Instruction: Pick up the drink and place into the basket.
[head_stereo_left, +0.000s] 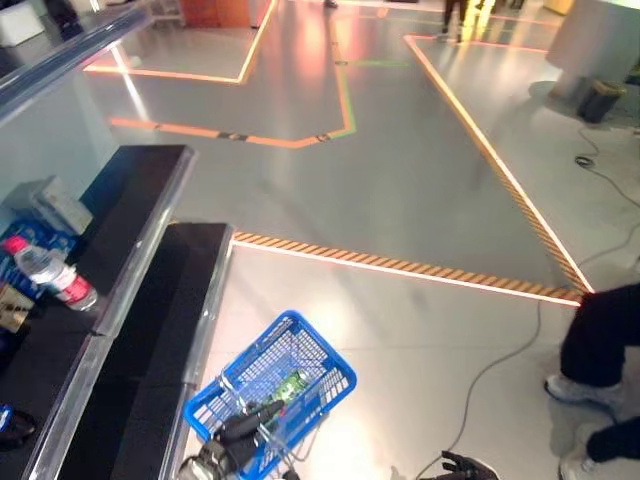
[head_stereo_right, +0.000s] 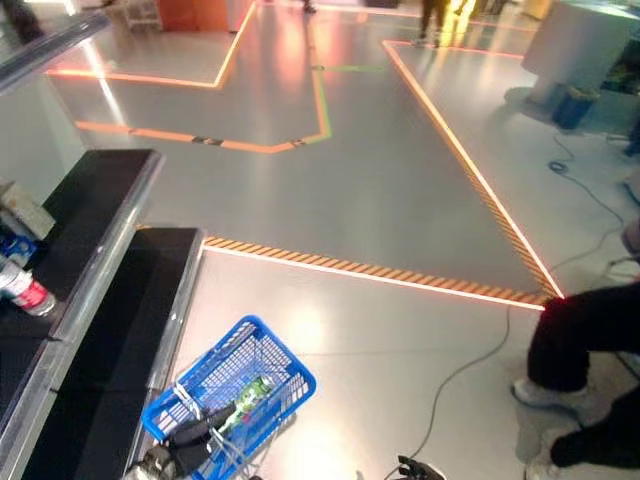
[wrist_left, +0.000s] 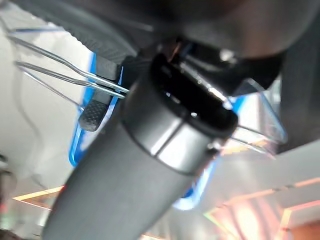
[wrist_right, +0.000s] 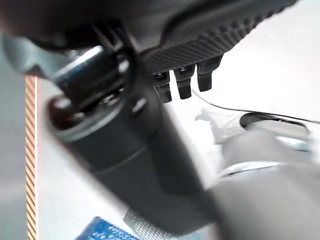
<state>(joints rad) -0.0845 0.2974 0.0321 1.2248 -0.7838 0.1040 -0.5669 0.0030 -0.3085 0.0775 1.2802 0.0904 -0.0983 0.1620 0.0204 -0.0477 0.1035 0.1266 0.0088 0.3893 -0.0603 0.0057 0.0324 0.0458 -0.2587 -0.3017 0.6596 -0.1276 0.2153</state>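
Note:
A blue wire basket (head_stereo_left: 322, 352) hangs low over the floor beside the dark shelves. Inside it lies a green drink (head_stereo_left: 291, 385), also visible in the right eye view (head_stereo_right: 251, 394). My left hand (head_stereo_left: 243, 426) is at the basket's near rim, its fingers curled round the basket's handle (wrist_left: 95, 113). My right hand (wrist_right: 210, 45) appears at the bottom of both eye views, fingers relaxed and holding nothing.
Dark shelves (head_stereo_left: 150, 290) run along the left. On them lie a clear bottle with a red label (head_stereo_left: 52, 273) and some boxes (head_stereo_left: 50, 205). A person's dark legs and pale shoes (head_stereo_left: 598, 350) stand at the right. Orange striped tape (head_stereo_left: 400, 266) crosses the floor.

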